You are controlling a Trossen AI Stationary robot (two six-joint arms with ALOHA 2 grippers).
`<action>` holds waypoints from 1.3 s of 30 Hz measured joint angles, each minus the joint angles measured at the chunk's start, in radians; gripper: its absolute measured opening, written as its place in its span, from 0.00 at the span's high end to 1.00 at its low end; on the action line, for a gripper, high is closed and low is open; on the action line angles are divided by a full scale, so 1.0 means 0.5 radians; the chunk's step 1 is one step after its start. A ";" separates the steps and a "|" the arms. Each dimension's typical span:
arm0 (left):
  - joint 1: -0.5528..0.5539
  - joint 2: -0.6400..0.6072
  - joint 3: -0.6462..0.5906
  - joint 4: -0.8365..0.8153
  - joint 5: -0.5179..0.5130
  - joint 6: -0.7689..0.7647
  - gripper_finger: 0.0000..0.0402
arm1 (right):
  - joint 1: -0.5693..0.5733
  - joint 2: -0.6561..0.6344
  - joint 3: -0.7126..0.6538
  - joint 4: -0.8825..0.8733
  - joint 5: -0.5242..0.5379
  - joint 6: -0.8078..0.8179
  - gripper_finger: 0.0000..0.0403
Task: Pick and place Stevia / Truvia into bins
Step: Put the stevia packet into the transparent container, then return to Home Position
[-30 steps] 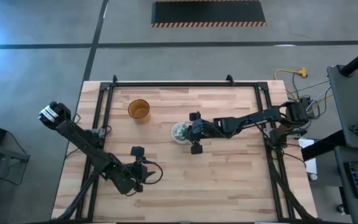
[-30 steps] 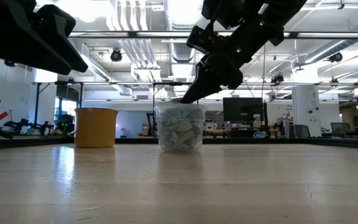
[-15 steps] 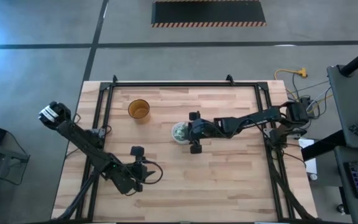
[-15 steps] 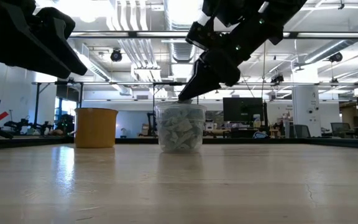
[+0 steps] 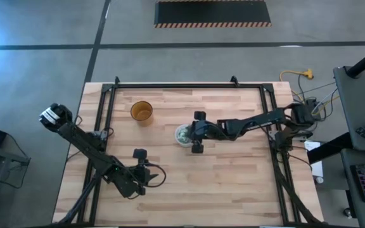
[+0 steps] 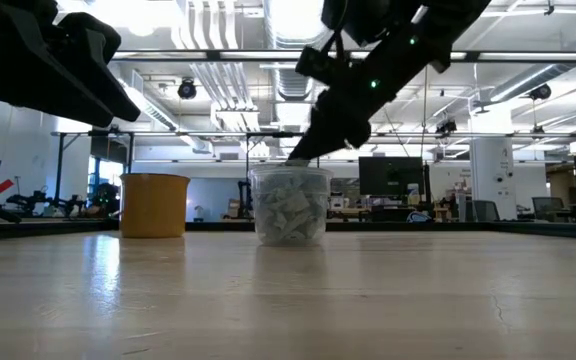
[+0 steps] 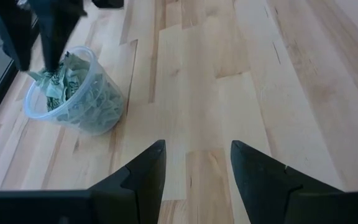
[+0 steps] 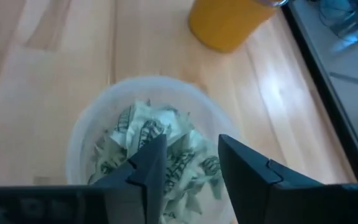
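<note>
Stevia sachets (image 8: 160, 149) fill the translucent whitish cup (image 5: 183, 135) that serves as the bin, standing near the middle of the worktop (image 5: 233, 183); through its clear wall in the low view the pile of pale green and white packets reaches close to the rim. No loose sachet shows anywhere on the wood in the high view or in the left wrist view, so the collecting looks close to finished, or finished, as far as these views can tell. An amber cup (image 5: 142, 111) stands apart toward the far left corner; whether it holds anything cannot be made out

The right tool (image 8: 188, 165) hangs directly over the bin's mouth, its two fingers apart with nothing between them and the packets lying just below the tips. I judge this to be the end of a drop, the packet already lying with the others. The left tool (image 7: 194, 171) waits over bare wood near the front left of the worktop, fingers likewise apart and empty, looking across at the bin
</note>
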 joint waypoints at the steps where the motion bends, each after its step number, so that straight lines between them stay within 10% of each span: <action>1: 0.000 0.000 0.000 -0.001 0.000 0.000 0.59 | 0.000 0.023 0.000 0.008 0.001 -0.008 0.67; 32: -0.001 0.000 -0.001 0.088 0.013 0.002 0.59 | 0.015 -0.082 0.001 0.013 -0.020 -0.103 0.80; 39: 0.010 -0.002 0.013 0.319 -0.033 0.468 0.59 | 0.105 -0.369 0.066 -0.244 -0.020 -0.015 0.78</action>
